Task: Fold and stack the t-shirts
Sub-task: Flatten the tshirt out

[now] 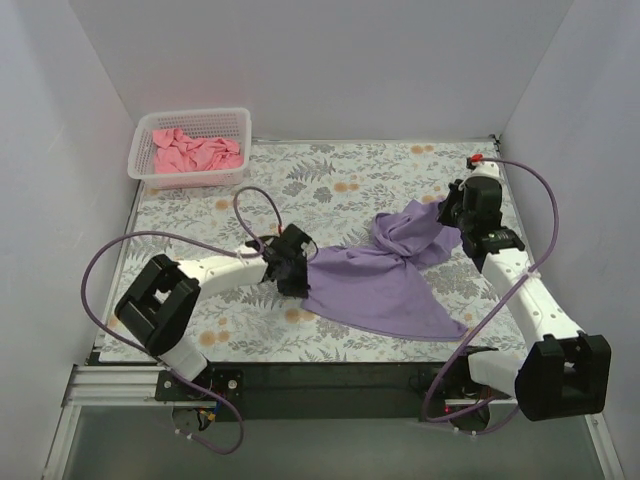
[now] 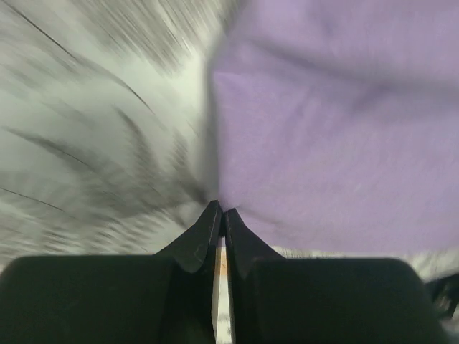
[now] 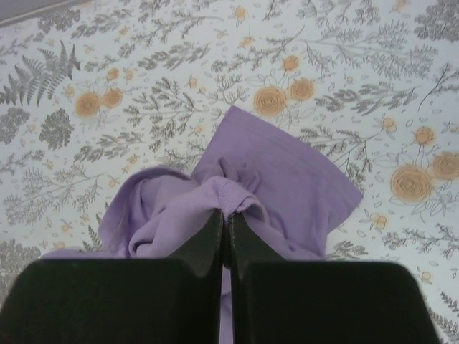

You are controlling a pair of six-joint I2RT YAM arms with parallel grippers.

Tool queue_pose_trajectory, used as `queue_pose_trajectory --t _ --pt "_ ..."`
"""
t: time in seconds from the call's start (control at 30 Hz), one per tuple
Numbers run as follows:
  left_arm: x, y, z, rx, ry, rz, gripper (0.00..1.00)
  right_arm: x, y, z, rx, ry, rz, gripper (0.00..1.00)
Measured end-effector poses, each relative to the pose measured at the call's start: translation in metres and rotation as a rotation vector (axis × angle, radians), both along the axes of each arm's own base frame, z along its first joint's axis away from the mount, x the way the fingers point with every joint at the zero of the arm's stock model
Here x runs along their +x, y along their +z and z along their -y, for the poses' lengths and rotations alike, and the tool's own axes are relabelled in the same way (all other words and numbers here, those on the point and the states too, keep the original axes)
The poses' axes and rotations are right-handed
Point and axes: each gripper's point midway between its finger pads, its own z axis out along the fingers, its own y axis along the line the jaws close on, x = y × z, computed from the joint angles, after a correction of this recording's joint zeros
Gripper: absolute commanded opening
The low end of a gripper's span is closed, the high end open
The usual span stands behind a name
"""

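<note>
Left gripper (image 2: 221, 212): jaws fully closed, tips together. They sit right on the left edge of the lavender t-shirt (image 1: 385, 285), and cloth runs up to the tips, so it looks like a pinch on that edge. The left wrist view is blurred, so you can't see how much fabric is caught.

Right gripper (image 3: 225, 215): jaws also fully closed, with a bunched fold of the same tee clamped between the tips. This is at the tee's far-right end, where the cloth is gathered into a twisted lump and one flat flap sticks out beyond it.

The lavender tee lies between your two grippers. It is spread flat and roughly triangular on its near side and crumpled toward the right gripper.

Counts, left to right:
- 1 white mesh basket (image 1: 190, 112), well apart from the lavender tee, off its far-left side at the back corner.
- 1 pink t-shirt (image 1: 195, 152), crumpled inside that basket.
- 1 lavender tee, gripped at both ends.
- 2 arms and 2 grippers, one at each end of the lavender tee.
- 1 floral tablecloth (image 1: 340, 170) under the lavender tee and the basket.
</note>
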Motion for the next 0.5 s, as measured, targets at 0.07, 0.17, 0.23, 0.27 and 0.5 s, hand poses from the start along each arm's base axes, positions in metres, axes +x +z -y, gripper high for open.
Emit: queue_pose_trajectory --t 0.07,0.17,0.23,0.27,0.5 --pt "0.058 0.016 -0.036 0.071 0.133 0.064 0.0 0.019 0.019 0.006 -0.016 -0.014 0.007 0.01" --pt "0.189 0.115 -0.086 0.124 0.332 0.326 0.0 0.047 0.084 0.017 -0.014 -0.045 0.113 0.01" --pt "0.245 0.208 -0.108 0.125 0.415 0.55 0.0 0.058 0.146 0.032 -0.01 -0.08 0.241 0.01" --pt "0.261 0.26 -0.115 0.129 0.439 0.666 0.0 0.059 0.181 0.04 -0.016 -0.096 0.313 0.01" --pt "0.188 0.386 -0.174 0.133 0.532 1.042 0.0 -0.033 0.268 0.076 -0.077 -0.23 0.582 0.01"
